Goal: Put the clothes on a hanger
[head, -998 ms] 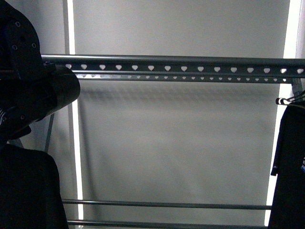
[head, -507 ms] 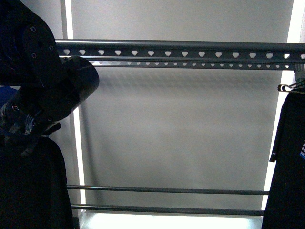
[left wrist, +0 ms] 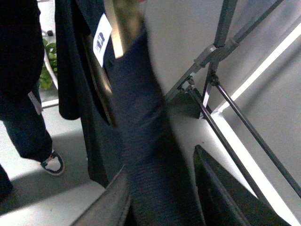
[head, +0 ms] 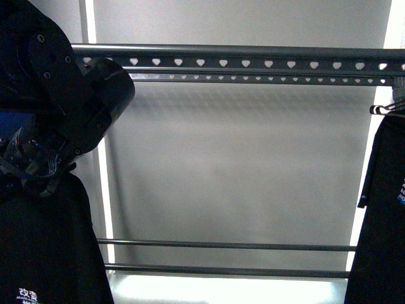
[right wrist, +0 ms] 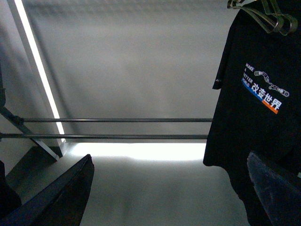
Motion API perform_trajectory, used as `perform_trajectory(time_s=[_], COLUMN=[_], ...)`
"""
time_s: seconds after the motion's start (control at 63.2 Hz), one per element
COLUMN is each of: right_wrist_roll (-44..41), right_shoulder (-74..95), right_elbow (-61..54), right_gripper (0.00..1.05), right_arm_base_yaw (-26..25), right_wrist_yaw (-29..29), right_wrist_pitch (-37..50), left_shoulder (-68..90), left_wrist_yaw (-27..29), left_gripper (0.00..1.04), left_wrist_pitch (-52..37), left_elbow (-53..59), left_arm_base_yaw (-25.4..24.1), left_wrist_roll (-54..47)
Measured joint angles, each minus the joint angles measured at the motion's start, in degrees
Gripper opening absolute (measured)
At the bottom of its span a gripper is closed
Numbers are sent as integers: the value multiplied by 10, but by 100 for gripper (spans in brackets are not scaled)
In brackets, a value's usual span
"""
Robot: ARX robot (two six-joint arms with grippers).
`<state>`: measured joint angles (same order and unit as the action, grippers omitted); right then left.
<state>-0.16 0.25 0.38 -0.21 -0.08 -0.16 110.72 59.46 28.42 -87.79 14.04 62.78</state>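
Observation:
My left gripper is shut on the clothes, a fold of dark cloth running between its two fingers. In the front view the left arm fills the upper left, in front of the left end of the hanger's heart-punched top rail. The black shirt hangs below it, with white Chinese print at the bottom edge. Its hook is hidden. My right gripper is open and empty, with the hanger's thin crossbars beyond it.
A second black printed T-shirt hangs on a wire hook at the rack's right end. Two low crossbars span the rack. The left wrist view shows slanted rack legs and a person's jeans and sneaker.
My left arm has moved right and further in front of the top rail's left end. The rail now sits higher in the picture, and the held shirt's white print has come into view.

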Motion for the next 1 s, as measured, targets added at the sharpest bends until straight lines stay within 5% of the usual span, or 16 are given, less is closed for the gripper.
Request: perform_trajectory(time_s=[0.206, 0.412, 0.618, 0.76, 0.934, 0.998], right_wrist_roll=[0, 0, 0, 0, 0, 0], right_shoulder=[0, 0, 0, 0, 0, 0], right_elbow=[0, 0, 0, 0, 0, 0], right_gripper=[97, 97, 97, 97, 97, 97], right_arm_base_yaw=[0, 0, 0, 0, 0, 0], right_wrist_yaw=[0, 0, 0, 0, -1, 0], right_wrist_pitch=[0, 0, 0, 0, 0, 0], left_shoulder=[-14, -108, -278, -327, -279, -249], left_wrist_yaw=[-11, -68, -234, -476, -962, -1154], left_gripper=[5, 5, 5, 5, 5, 5], left_wrist_pitch=[-12, -222, -449, -492, -489, -394], left_elbow=[32, 162, 326, 362, 279, 191], left_arm_base_yaw=[-8, -8, 2, -28, -140, -176], left_wrist_roll=[-4, -128, -306, -439, -607, -702])
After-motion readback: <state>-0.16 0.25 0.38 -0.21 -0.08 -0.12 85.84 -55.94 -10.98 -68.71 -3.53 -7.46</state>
